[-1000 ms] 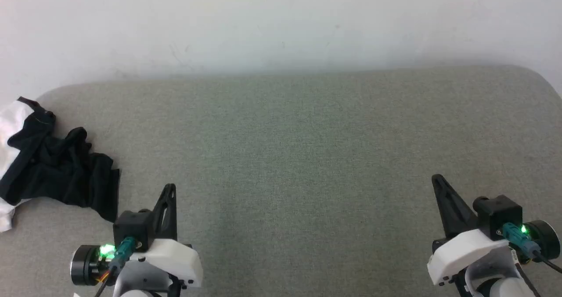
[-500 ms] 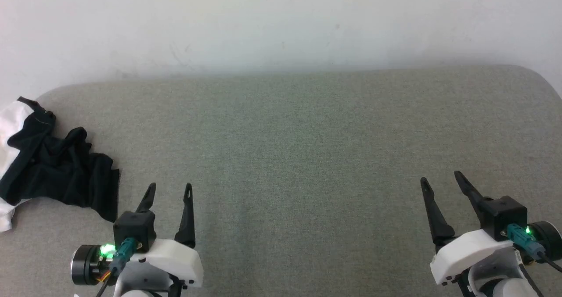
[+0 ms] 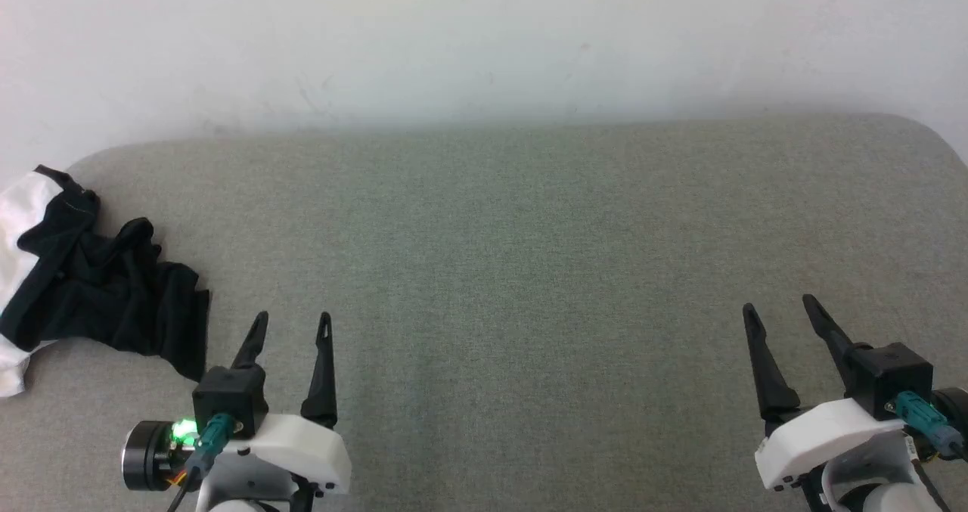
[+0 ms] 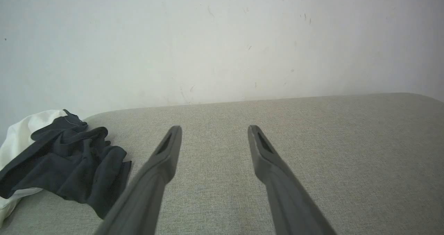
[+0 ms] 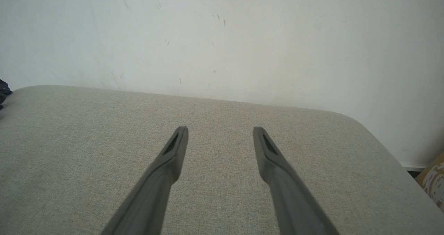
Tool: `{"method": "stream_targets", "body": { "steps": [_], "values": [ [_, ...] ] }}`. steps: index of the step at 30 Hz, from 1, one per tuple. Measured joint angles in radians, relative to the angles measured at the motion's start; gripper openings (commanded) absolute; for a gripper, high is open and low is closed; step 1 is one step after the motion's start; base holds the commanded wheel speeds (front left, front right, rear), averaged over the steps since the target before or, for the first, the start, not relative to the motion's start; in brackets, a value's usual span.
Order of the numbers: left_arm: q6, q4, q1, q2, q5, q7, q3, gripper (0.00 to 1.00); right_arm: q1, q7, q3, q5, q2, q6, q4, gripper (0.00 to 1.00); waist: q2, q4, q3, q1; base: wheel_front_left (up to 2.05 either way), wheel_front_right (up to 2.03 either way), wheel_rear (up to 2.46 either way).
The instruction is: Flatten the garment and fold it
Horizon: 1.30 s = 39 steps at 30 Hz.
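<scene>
- Black fingers, near left: your left gripper [image 3: 293,317] has them spread wide, with nothing between them.
- Near right, same story: your right gripper [image 3: 777,304] is spread wide and empty, well apart from the left one.
- The grey woven cushion [image 3: 491,232] lies under both and is bare across the middle, out to its far edge.
- The shirt [image 3: 106,293] is bunched at the cushion's left side, ahead and left of your left gripper. It is near but not touching. Black folds sit on top, with white cloth at the outer edge, cut off by the head view.
- The white wall [image 3: 484,35] stands behind the cushion.
- My read is that the job is at its very start. Nothing is flattened, and the step is to reach for and grab the shirt.
- Use your left arm, since it's the closer one.
- Come in low and straddle a raised fold at the nearest black edge, not the top of the heap.
- Pinch as few layers as you can, then drag the shirt to the bare middle so both arms can reach it.
- Don't shove outward, or the shirt could slide off the left side.
</scene>
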Motion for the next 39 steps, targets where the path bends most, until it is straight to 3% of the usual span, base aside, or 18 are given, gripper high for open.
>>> {"method": "stream_targets", "body": {
  "steps": [19,39],
  "values": [
    [0.002,-0.002,0.019,0.000,-0.019,-0.036,0.000,1.00,0.007,-0.038,-0.021,0.014,0.000,0.000,0.016,1.00,0.0000,0.053,-0.007,0.0000,0.00,0.00,0.00],
    [0.014,-0.006,0.028,0.000,-0.043,-0.080,0.002,1.00,0.006,-0.079,-0.005,0.001,0.000,0.000,0.050,1.00,0.0000,0.165,-0.006,0.0000,0.00,0.00,0.00]
  ]
}}
